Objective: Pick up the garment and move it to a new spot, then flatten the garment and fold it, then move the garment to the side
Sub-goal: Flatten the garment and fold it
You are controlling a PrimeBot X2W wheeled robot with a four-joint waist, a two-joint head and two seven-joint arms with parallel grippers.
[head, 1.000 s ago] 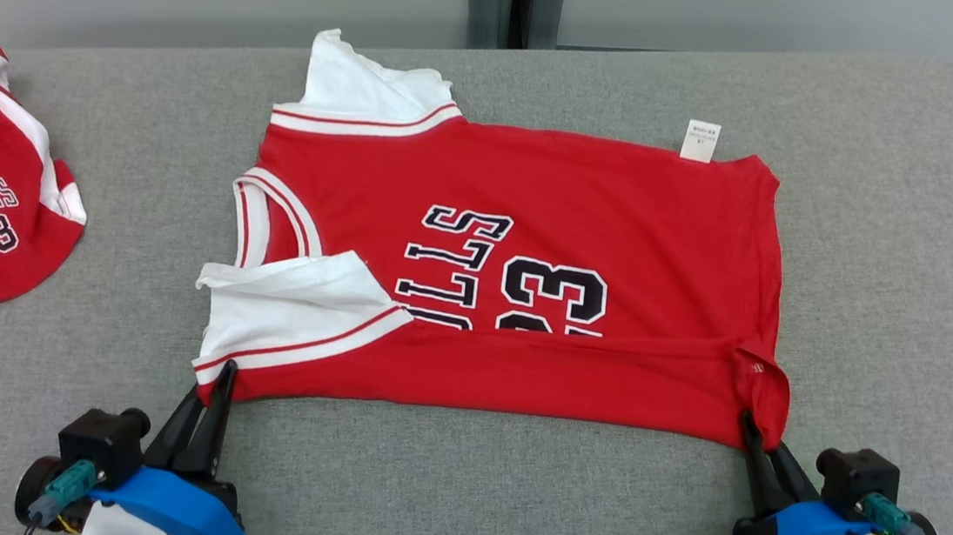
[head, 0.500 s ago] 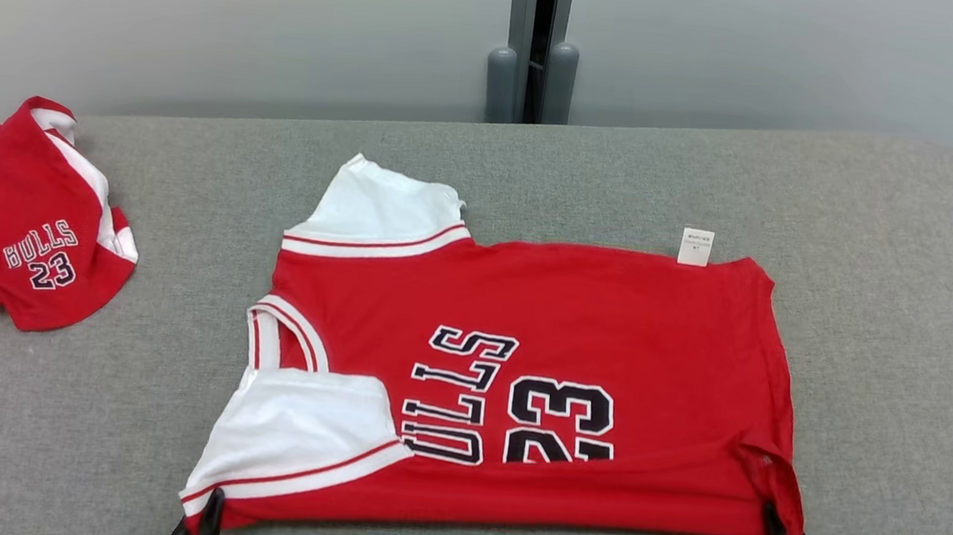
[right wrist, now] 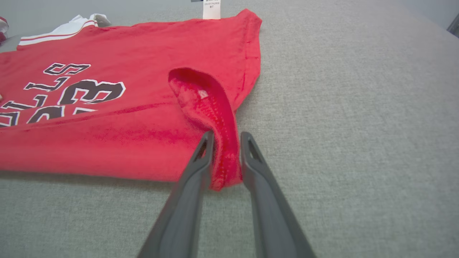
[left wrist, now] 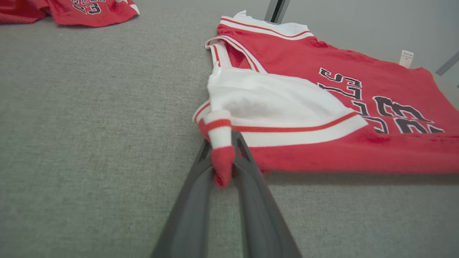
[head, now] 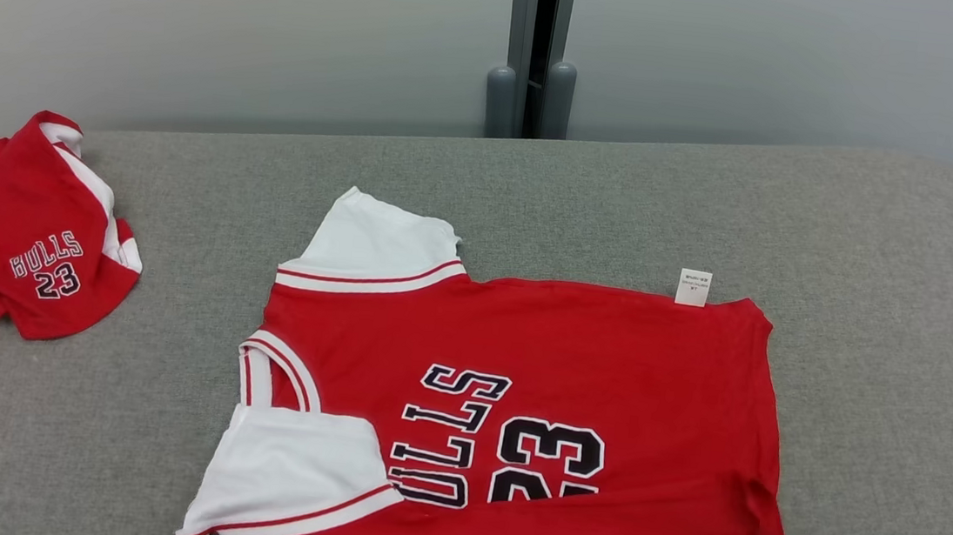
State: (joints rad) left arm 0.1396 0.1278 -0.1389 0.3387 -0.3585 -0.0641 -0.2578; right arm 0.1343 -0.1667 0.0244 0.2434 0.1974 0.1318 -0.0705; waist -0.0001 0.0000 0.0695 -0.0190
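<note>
two red jerseys are counted on the grey surface (head: 872,340): the jersey (head: 522,342) spread at centre, a spare (head: 5,257) bunched far left. the left gripper (left wrist: 221,139) is seen clamped on the jersey's sleeve corner in its wrist view, cropped in the head view; the right gripper (right wrist: 227,138) is held low, fingers parted, hem between.
</note>
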